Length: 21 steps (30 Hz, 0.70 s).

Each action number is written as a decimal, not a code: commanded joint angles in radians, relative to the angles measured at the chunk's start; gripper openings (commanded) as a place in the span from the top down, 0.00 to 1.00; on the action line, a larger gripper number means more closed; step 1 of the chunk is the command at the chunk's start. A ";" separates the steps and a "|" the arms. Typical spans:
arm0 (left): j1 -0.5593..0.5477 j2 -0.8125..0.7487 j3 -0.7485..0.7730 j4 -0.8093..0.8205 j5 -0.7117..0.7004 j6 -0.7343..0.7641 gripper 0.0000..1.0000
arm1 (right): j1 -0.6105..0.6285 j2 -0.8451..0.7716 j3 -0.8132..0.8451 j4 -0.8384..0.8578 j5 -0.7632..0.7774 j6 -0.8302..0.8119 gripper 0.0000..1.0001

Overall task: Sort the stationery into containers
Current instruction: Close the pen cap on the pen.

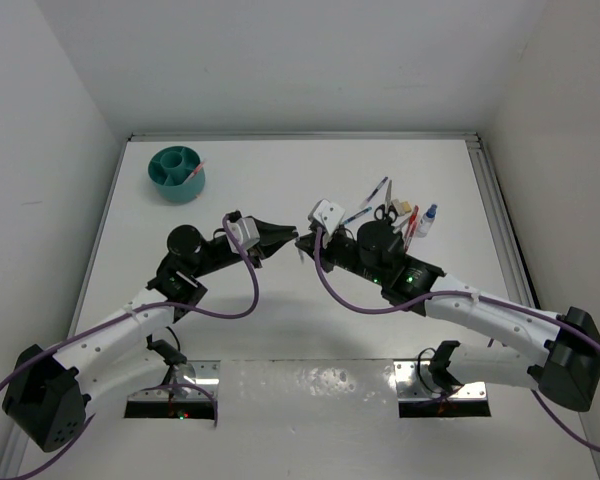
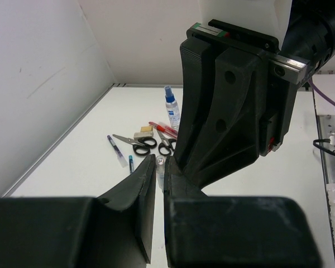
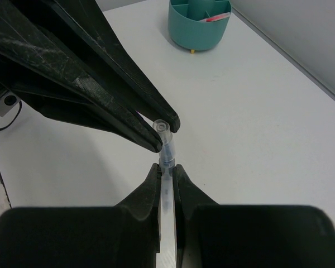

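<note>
**Pen bridging both grippers, organiser off to the left**

My right gripper [image 3: 166, 167] is pinching the barrel of a clear bluish pen [image 3: 166, 151], jaws pressed in on it; the pen is standing crosswise to my fingers, its long axis running across the line between my two wrists, over the middle of the worktop [image 1: 280, 330]; my left gripper [image 3: 164, 132] is meeting it side-on, tips pressed together on the capped end, so both are sharing the one pen; beyond that, the teal organiser [image 1: 177, 176] is sitting by the far left corner, a red pen [image 3: 218, 18] leaning in it; my left arm is lying nearer to it, so I am judging that the coming move calls for the right to let go and the left to carry; the scissors [image 1: 382, 212] and bottle [image 1: 427, 218] are waiting near the far right edge.
</note>
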 commanded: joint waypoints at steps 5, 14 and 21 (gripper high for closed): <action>0.018 0.036 -0.052 -0.257 -0.018 0.034 1.00 | 0.028 -0.072 0.082 0.331 -0.052 -0.010 1.00; 0.018 0.024 -0.047 -0.243 -0.018 0.025 1.00 | 0.030 -0.052 0.055 0.324 -0.058 0.010 1.00; 0.018 -0.018 -0.012 -0.175 0.032 -0.003 0.39 | 0.028 -0.034 0.020 0.288 -0.029 0.005 1.00</action>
